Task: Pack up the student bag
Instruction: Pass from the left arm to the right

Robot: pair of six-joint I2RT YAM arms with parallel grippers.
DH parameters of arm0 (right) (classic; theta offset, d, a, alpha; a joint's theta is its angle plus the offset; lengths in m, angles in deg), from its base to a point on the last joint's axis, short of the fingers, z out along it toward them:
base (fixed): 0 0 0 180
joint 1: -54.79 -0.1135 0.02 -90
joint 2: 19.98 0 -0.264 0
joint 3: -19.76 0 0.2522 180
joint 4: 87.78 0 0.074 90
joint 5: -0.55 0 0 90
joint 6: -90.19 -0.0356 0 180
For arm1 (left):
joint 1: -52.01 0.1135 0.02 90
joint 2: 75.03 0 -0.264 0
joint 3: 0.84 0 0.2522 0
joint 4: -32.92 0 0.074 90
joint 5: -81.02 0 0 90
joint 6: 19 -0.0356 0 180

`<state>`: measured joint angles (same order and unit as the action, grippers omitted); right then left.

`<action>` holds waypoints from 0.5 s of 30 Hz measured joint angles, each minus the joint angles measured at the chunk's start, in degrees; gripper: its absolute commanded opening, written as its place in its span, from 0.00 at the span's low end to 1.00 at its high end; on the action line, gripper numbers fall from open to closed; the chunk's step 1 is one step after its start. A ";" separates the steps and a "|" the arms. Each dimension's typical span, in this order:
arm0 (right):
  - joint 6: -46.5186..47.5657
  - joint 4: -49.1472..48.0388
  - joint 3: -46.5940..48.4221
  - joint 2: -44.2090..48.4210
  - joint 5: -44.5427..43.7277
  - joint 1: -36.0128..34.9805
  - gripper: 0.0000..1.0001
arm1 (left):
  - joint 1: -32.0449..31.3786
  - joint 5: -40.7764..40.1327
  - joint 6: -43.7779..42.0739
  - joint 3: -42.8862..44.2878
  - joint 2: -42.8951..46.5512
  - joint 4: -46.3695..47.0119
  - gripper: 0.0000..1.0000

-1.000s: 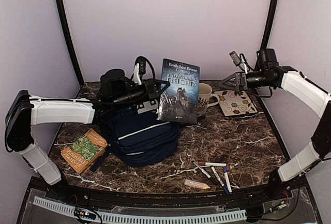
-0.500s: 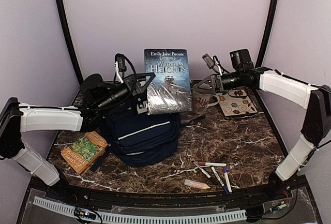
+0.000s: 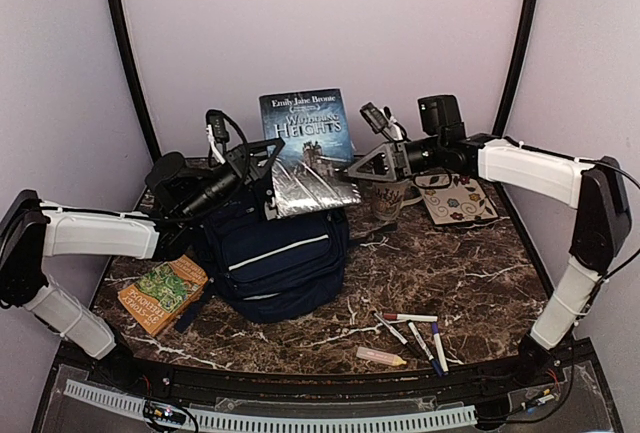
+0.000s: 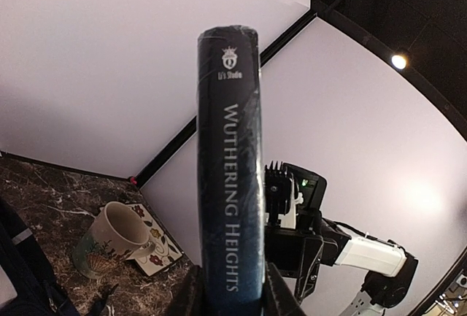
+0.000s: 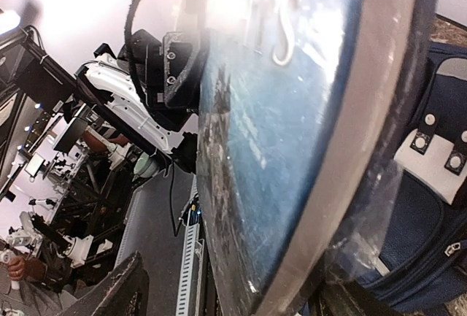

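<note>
Student bag (image 3: 270, 258) on worktop (image 3: 470, 283), left of centre. Left gripper (image 3: 262, 168) jaws clamped on Wuthering Heights book (image 3: 308, 148), aloft above bag. Right gripper (image 3: 352, 166) jaws wide apart at book's edge, not closed on it. Green book (image 3: 163, 291) and pens (image 3: 410, 331) unpacked on worktop. Likely early stage.

The book (image 3: 308, 153) wears a glossy, wrinkled plastic film. The bag (image 3: 280, 263) is matt navy cloth; the table (image 3: 470, 273) looks like polished marble.
</note>
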<state>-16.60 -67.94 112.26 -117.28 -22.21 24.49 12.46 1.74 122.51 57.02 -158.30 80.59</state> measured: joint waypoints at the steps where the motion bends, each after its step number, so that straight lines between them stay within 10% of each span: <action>1: -1.09 -1.46 -0.02 -0.22 0.68 -0.13 0.71 | 0.09 0.00 0.09 -0.07 0.00 0.20 0.00; 15: -11.96 -12.31 -0.46 -3.37 3.93 -1.38 0.61 | 0.83 0.92 5.18 -0.44 -1.79 7.63 0.00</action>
<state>-28.56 -80.24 111.80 -120.64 -18.27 23.11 13.29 2.66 127.69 56.58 -160.09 88.22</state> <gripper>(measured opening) 0.646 0.232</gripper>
